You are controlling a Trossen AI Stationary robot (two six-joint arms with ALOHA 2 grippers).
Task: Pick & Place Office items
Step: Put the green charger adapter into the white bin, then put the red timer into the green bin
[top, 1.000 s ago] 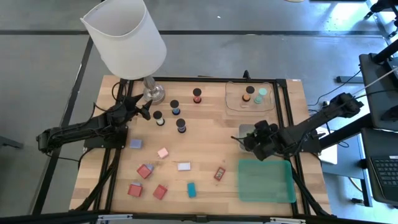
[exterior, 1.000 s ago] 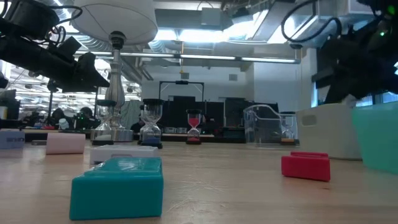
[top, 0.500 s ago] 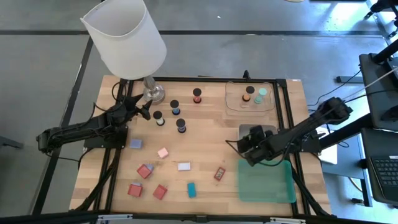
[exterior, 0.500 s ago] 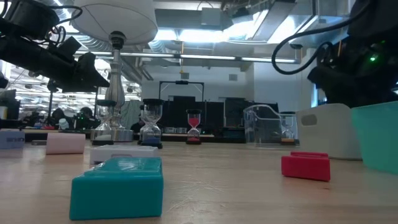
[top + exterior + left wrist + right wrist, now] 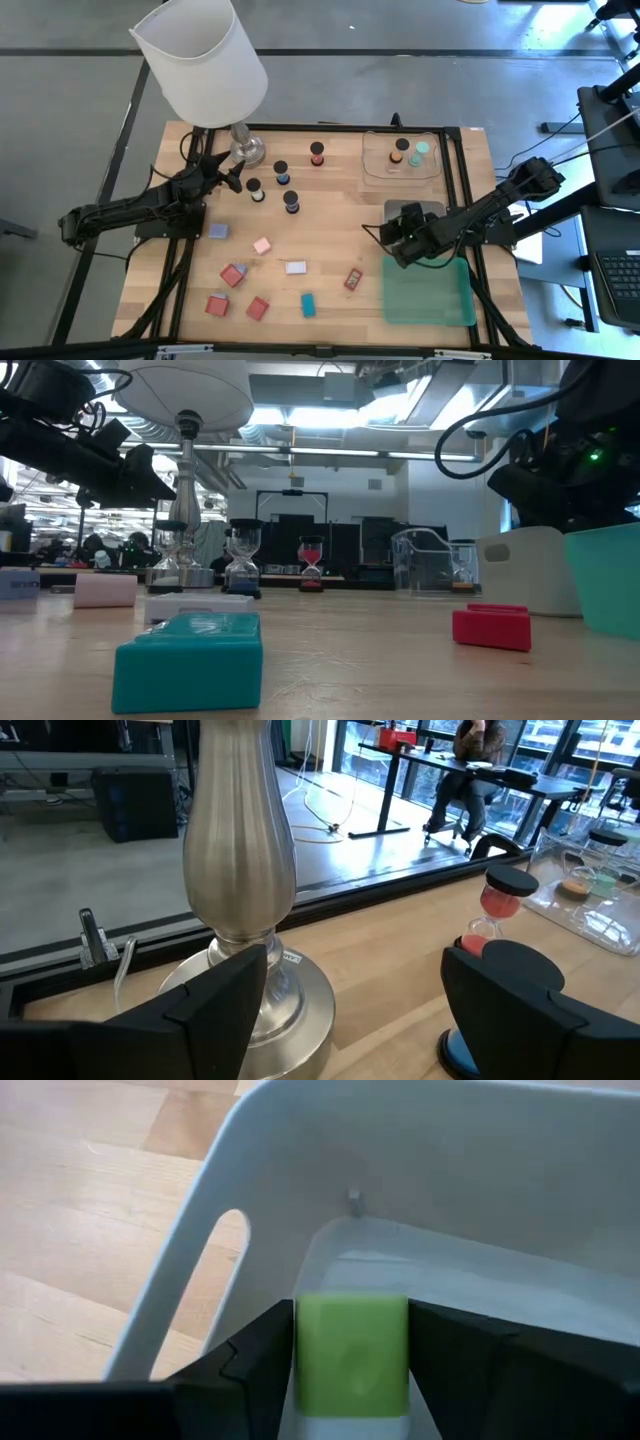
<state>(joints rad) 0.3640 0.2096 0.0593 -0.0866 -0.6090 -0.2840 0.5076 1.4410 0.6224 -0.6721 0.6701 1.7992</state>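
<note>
My right gripper (image 5: 398,244) slants down into the grey tray (image 5: 412,211) and is shut on a green block (image 5: 352,1342) with a white lower part. Loose office items lie on the wood. Several black-capped hourglass pieces (image 5: 291,201) stand near the lamp. A lavender block (image 5: 218,231), a pink one (image 5: 262,245), a white one (image 5: 295,267), red ones (image 5: 233,274) and a teal one (image 5: 308,305) lie nearer the front. My left gripper (image 5: 229,178) waits open beside the lamp's metal base (image 5: 240,870). My right gripper pinches the green block by two opposite sides (image 5: 304,1365) between its two fingers (image 5: 250,1365). The fingers come from above, slanting down. The block sits upright between them inside the grey tray's wall (image 5: 330,1140). I cannot tell whether it touches the tray's floor.
A clear tray (image 5: 380,166) at the far right holds a black-capped hourglass with orange sand and a mint one. A green tray (image 5: 428,290) lies at the near right, next to the grey tray. The tall white-shaded lamp (image 5: 200,60) stands at the far left.
My right gripper has sunk and gone a little toward the table's near left, down into the grey tray. It rolled about its own axis as it went, with the green block between its fingers.
</note>
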